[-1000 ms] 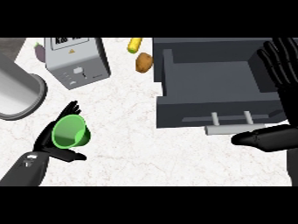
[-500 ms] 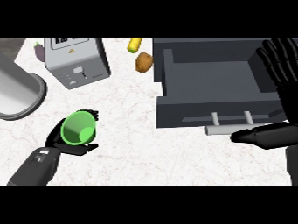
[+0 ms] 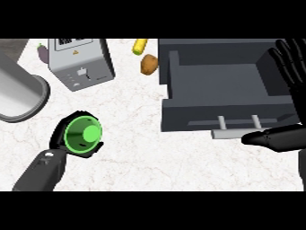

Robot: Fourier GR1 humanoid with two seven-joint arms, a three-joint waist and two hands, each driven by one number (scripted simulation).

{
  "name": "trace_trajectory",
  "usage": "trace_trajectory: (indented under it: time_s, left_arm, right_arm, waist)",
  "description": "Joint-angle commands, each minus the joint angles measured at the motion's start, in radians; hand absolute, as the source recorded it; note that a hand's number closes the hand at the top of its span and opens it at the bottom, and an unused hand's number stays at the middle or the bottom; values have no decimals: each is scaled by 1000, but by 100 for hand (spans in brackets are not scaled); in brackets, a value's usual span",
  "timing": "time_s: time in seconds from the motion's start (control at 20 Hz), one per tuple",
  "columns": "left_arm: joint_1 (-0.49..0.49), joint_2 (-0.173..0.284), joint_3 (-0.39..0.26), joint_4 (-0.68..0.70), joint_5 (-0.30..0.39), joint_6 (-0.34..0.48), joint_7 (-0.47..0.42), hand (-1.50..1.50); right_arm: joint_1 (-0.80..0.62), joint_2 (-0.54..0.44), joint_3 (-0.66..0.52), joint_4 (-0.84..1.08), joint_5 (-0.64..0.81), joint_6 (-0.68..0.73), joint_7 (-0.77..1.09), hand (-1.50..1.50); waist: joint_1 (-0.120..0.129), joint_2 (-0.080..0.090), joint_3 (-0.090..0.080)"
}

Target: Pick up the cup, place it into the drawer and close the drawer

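as the head view looks steeply down on the counter [image 3: 135, 148], entries follow from left to right.

item: left hand [image 3: 61, 144], lower left, fingers curled around the cup [image 3: 84, 134]. the green cup is tipped so its mouth faces the viewer; black fingers show along its left and lower rim and wrap most of the outside, so the cup sits inside the curl, not beside it. it appears lifted off the counter, though this view cannot settle that. judged purpose: the wrap keeps the cup captive for the carry rightward.

item: drawer [image 3: 221, 90], upper right, pulled open, dark grey, handle [image 3: 238, 122] on its near face. the inside shows nothing in it. cup and drawer are well apart, with bare counter between. judged status: pick done, placing and closing not yet done.

item: right hand [image 3: 294, 67], right edge, fingers straight and spread, upright over the drawer's right side, holding nothing; resting. its thumb lies just beside the handle, perhaps kept near for the closing push.

item: toaster [image 3: 81, 63], upper left of centre, grey box with label.

item: steel cylinder [image 3: 9, 90], far left, standing upright on its round base.

item: potato [image 3: 149, 64] and a yellow piece [image 3: 139, 46], just left of the drawer.

item: purple object [image 3: 41, 51], partly hidden behind the toaster; kind unclear.
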Motion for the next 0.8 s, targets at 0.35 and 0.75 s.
trace_trajectory:
  time_s: [0.35, 0.75]
  left_arm:
    - [-24, -78, 165, -66, 154, 96, -150, 150]
    - [-159, -143, 77, -306, 141, 178, 113, 150]
  right_arm:
    - [-14, -2, -7, 21, 12, -12, 1, -150]
    - [68, -4, -16, 25, 33, 6, -50, -150]
  waist:
    - [23, -8, 4]
    - [35, -18, 6]
